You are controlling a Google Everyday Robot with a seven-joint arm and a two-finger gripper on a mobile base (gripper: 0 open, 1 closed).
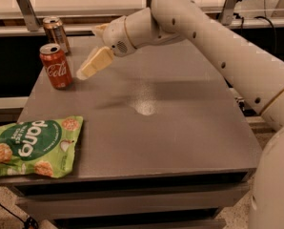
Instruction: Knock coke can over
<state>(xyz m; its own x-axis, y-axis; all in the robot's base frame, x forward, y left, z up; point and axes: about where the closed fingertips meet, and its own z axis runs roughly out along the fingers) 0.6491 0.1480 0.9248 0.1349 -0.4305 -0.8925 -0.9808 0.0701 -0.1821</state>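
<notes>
The coke can [55,66] is red-orange with white script and a silver top. It stands upright near the table's left edge. My gripper [86,70] hangs above the table just right of the can, a small gap apart from it, pointing down and left. Only one pale finger [95,62] shows plainly.
A darker brown can [56,33] stands upright behind the coke can at the back left corner. A green snack bag [31,147] lies at the table's [180,118] front left, overhanging the edge. A counter and black ledge run behind the table.
</notes>
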